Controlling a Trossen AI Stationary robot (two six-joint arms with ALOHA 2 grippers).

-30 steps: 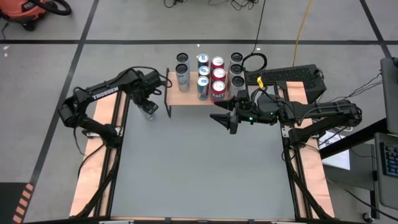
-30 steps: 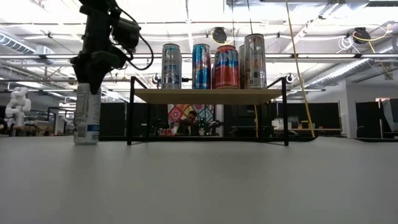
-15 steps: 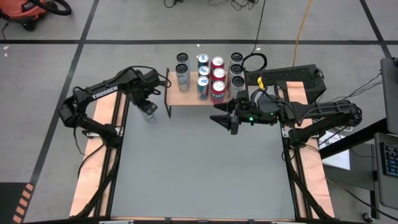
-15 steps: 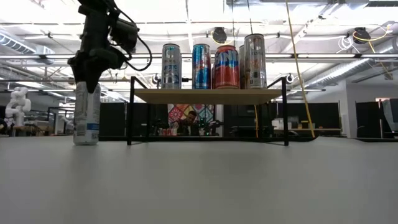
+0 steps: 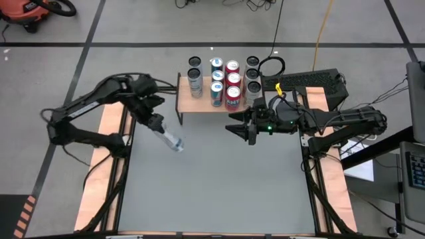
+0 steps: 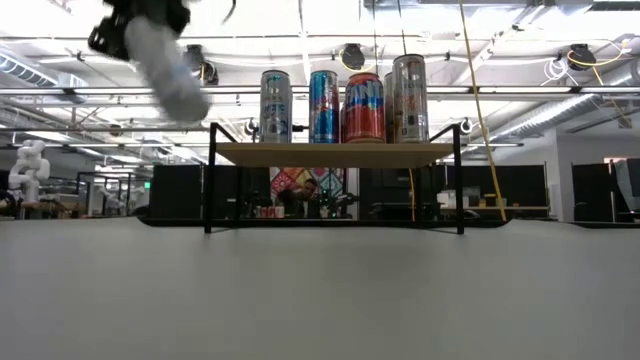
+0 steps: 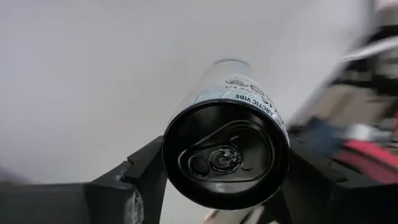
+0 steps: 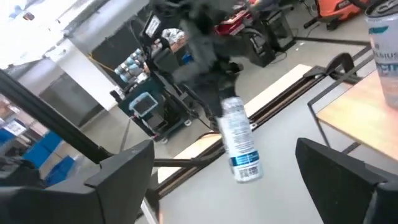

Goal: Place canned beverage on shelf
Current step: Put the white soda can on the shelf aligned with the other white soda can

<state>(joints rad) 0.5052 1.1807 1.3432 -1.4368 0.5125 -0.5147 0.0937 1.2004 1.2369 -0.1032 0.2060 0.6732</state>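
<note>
Left gripper (image 5: 154, 121) pinches the silver can (image 5: 170, 139), tilted, raised off the table, shelf (image 5: 199, 104) beyond it. Right gripper (image 5: 240, 129) spread wide, empty, just before the shelf.

In the low view the tilted can (image 6: 165, 68) is motion-blurred and the left gripper (image 6: 128, 22) is cut off by the top edge. On the shelf (image 5: 202, 103), the far cans' labels are too small to read.

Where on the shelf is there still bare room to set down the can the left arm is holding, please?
The shelf is bare along its left end and front-left corner, beside the silver can. Its middle and right are crowded with cans. The left gripper holds the tilted can.
</note>
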